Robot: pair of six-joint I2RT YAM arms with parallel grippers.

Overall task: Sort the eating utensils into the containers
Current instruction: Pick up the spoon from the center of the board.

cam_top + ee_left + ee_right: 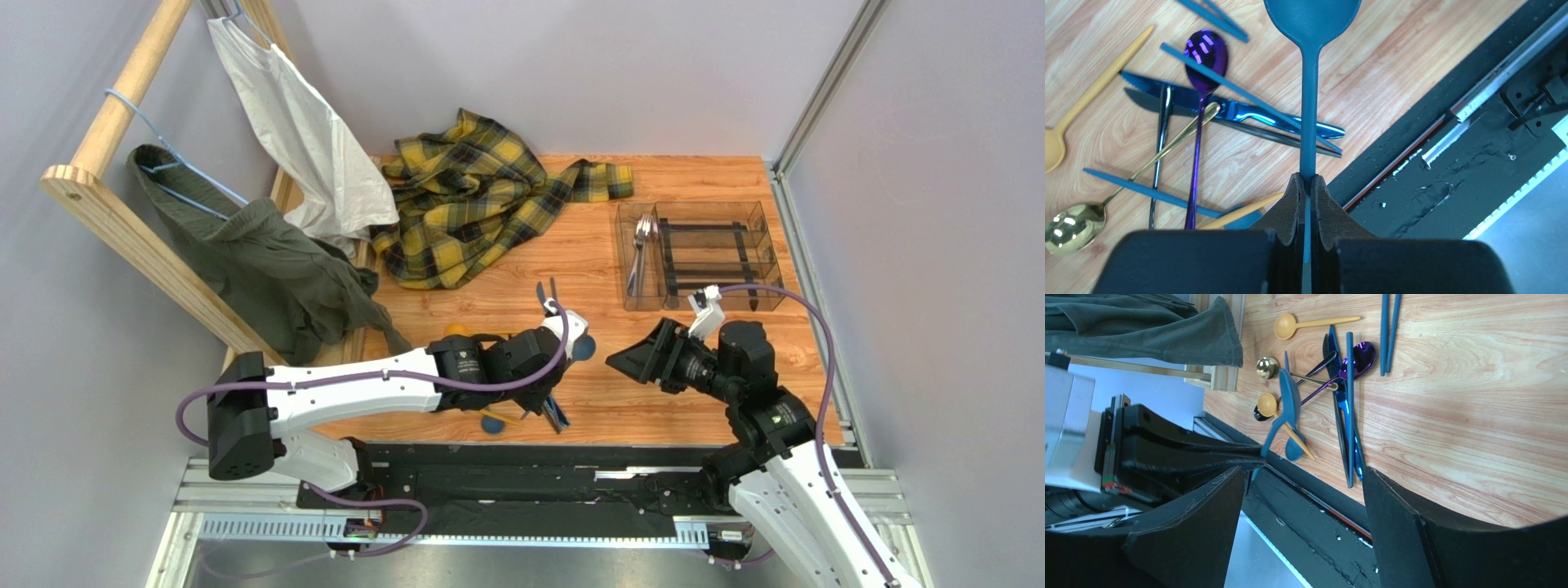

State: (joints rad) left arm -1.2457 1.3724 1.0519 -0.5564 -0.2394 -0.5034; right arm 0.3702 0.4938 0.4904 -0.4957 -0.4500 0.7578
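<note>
My left gripper (1309, 179) is shut on the handle of a teal spoon (1312, 18) and holds it above the table's near edge; it also shows in the top view (564, 337). Below it lies a pile of utensils: a purple spoon (1206, 55), a gold spoon (1072, 223), a blue knife (1247, 113) and teal sticks (1137, 187). My right gripper (638, 358) is open and empty, facing the left gripper; in its wrist view (1304, 471) the held spoon (1287, 395) and the pile (1346, 398) show. The clear tray (754, 251) stands at the back right with silver forks (640, 251) in its left compartment.
A yellow plaid cloth (472, 196) lies at the back middle. A wooden rack (111, 208) with a green garment (264, 270) and a white one (301, 135) stands on the left. The black rail (1438, 141) runs along the near edge.
</note>
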